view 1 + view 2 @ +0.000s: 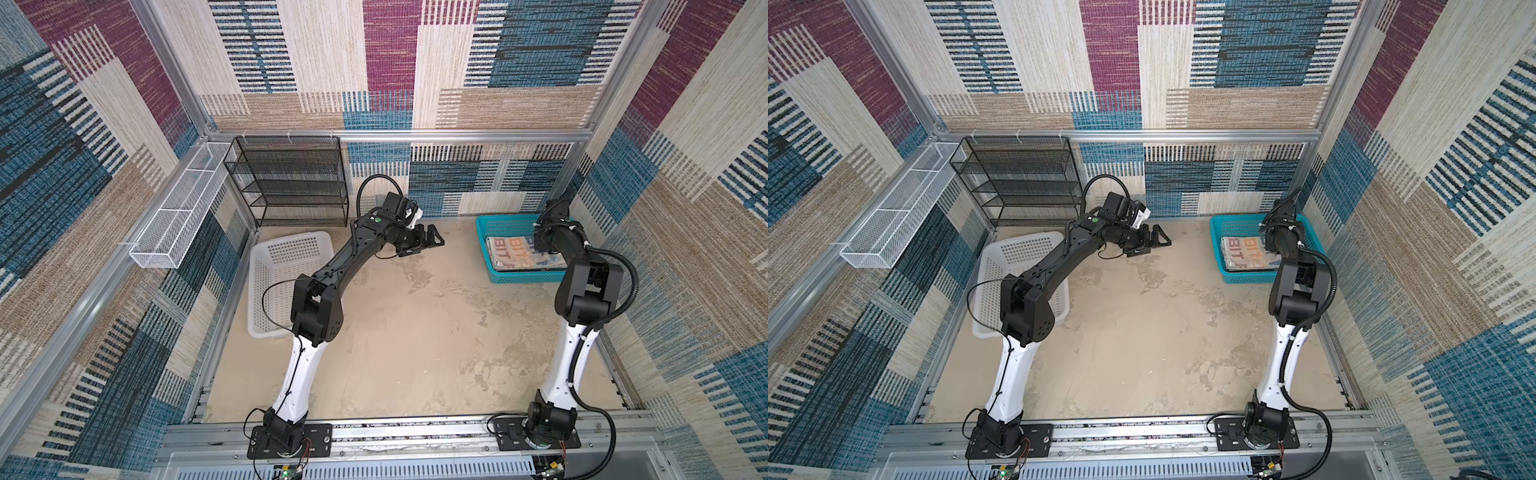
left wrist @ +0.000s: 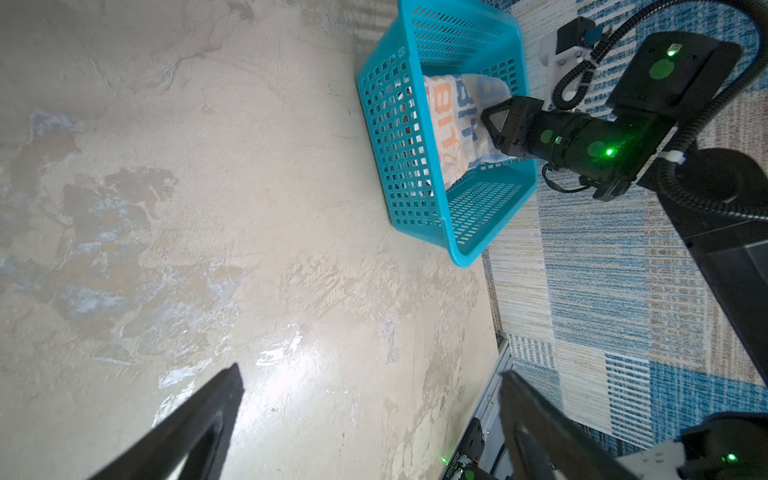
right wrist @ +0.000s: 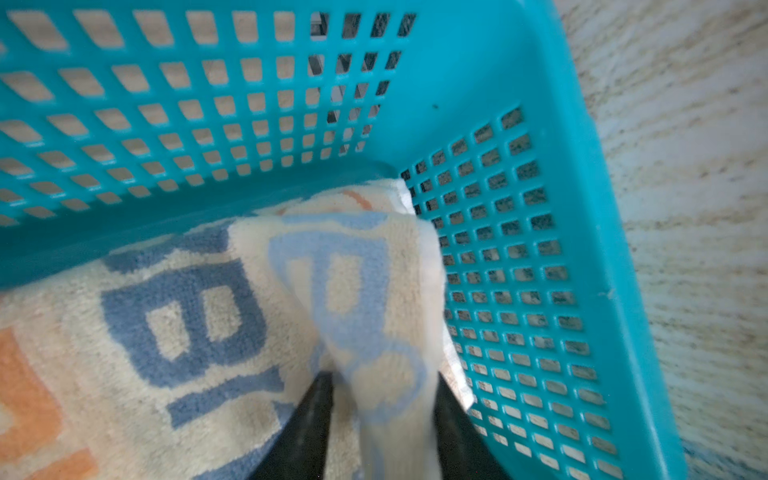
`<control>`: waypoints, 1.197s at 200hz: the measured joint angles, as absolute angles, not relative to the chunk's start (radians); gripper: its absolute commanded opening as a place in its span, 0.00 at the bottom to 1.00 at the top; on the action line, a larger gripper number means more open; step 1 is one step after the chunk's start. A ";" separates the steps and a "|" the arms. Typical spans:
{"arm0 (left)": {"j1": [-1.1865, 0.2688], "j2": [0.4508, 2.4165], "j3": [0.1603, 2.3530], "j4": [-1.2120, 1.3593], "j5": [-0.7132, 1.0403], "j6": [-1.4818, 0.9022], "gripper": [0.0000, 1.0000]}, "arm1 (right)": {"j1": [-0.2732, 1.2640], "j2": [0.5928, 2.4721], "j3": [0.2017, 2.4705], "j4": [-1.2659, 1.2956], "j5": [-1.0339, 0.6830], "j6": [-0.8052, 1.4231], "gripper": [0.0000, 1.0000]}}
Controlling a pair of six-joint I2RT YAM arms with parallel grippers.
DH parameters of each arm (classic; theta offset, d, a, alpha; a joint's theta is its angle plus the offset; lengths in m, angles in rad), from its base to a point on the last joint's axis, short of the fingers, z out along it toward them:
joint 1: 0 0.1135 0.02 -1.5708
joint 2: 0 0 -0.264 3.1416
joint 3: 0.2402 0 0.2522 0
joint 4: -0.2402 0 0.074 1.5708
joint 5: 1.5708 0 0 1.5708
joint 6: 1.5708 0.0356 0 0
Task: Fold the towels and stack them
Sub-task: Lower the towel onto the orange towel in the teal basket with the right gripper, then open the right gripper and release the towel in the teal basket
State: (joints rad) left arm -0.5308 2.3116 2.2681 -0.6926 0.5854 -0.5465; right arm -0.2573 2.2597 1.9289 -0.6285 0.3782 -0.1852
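A cream towel (image 1: 509, 249) with large orange and blue lettering lies folded in the teal basket (image 1: 523, 277) at the back right; both top views show it (image 1: 1244, 251). My right gripper (image 3: 384, 378) reaches down into the basket (image 3: 561, 124) near a corner. Its fingers stand apart, and a raised, blurred fold of the towel (image 3: 361, 299) hangs loose between them. The left wrist view shows that gripper (image 2: 486, 120) on top of the towel (image 2: 453, 124). My left gripper (image 1: 432, 241) hovers open and empty over the back middle of the table, away from the basket.
A white plastic basket (image 1: 291, 249) sits at the left, partly under my left arm. A black mesh shelf (image 1: 291, 183) stands at the back left. A white wire tray (image 1: 178, 216) hangs on the left wall. The tabletop (image 1: 415, 332) is mottled beige.
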 measured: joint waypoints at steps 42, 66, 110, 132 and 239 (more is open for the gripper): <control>-0.533 2.281 2.236 -0.696 0.562 -0.538 0.99 | -0.257 2.179 1.909 -0.631 0.377 -0.150 0.99; -0.537 2.239 2.195 -0.698 0.552 -0.532 0.99 | -0.257 2.096 1.871 -0.610 0.326 -0.109 0.99; -0.540 2.163 2.111 -0.702 0.529 -0.528 0.99 | -0.261 1.951 1.686 -0.524 0.073 -0.014 0.99; -0.540 2.115 2.067 -0.707 0.523 -0.524 0.99 | -0.271 1.953 1.643 -0.453 -0.083 0.036 0.99; -0.542 2.096 1.966 -0.685 0.500 -0.521 0.99 | -0.412 2.181 1.649 -0.284 -0.350 0.183 0.99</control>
State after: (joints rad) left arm -0.5415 2.0956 1.9663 -0.6853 0.4995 -0.5205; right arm -0.4118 2.1815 1.6485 -0.2840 -0.3504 0.1825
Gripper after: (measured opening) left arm 0.987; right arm 0.992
